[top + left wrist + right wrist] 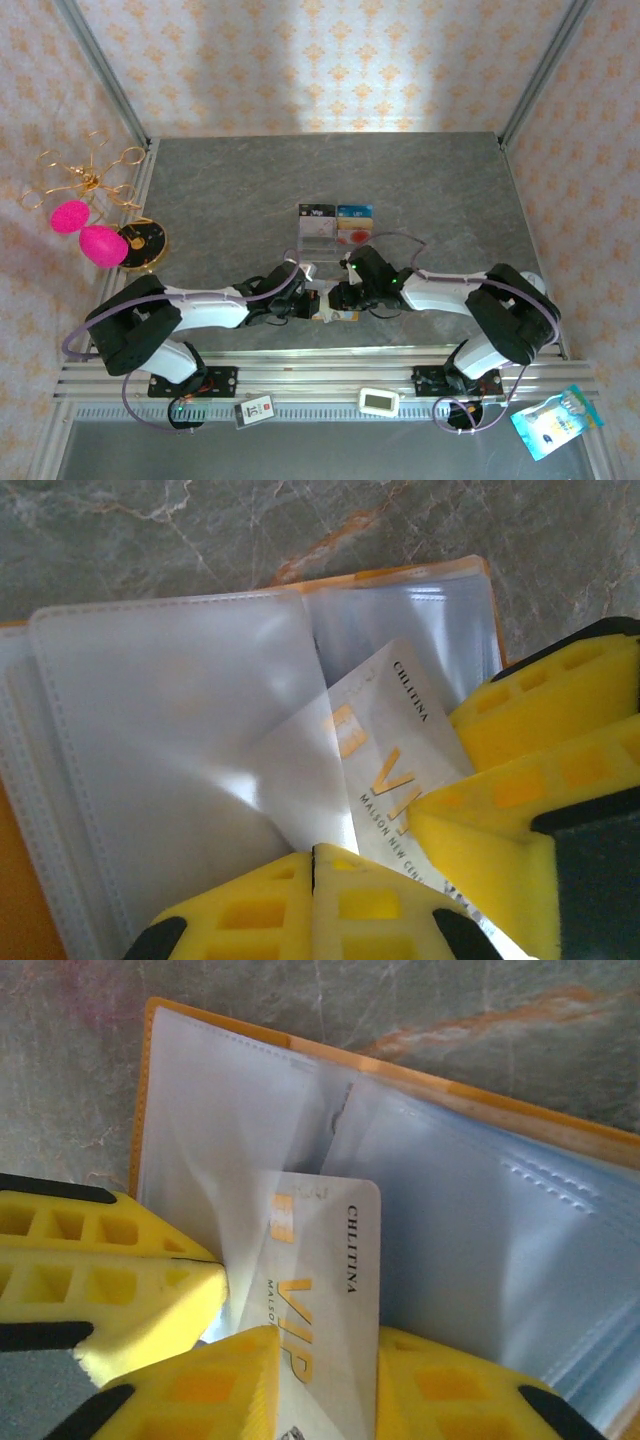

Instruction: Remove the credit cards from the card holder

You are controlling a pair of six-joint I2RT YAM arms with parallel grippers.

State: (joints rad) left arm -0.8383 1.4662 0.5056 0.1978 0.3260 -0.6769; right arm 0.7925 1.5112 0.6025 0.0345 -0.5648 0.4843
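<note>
The card holder [470, 1230] lies open on the marble table, orange rim around clear plastic sleeves, and also appears in the left wrist view [150, 730] and the top view [342, 316]. A pale credit card [335, 1250] with gold VIP lettering sticks halfway out of a sleeve. My right gripper [325, 1355] is closing on the card's outer end, one yellow finger at each side. The left gripper [315, 852] is shut, pinching a clear sleeve of the holder just beside the card [400, 730]. Both grippers meet over the holder near the table's front edge [325, 297].
A clear compartment tray [335, 228] with several cards stands behind the grippers. Two pink egg shapes [85, 235] and a gold disc [148, 240] sit at the left edge. A small white device [380, 401] and a blue packet [555, 420] lie near the front rail.
</note>
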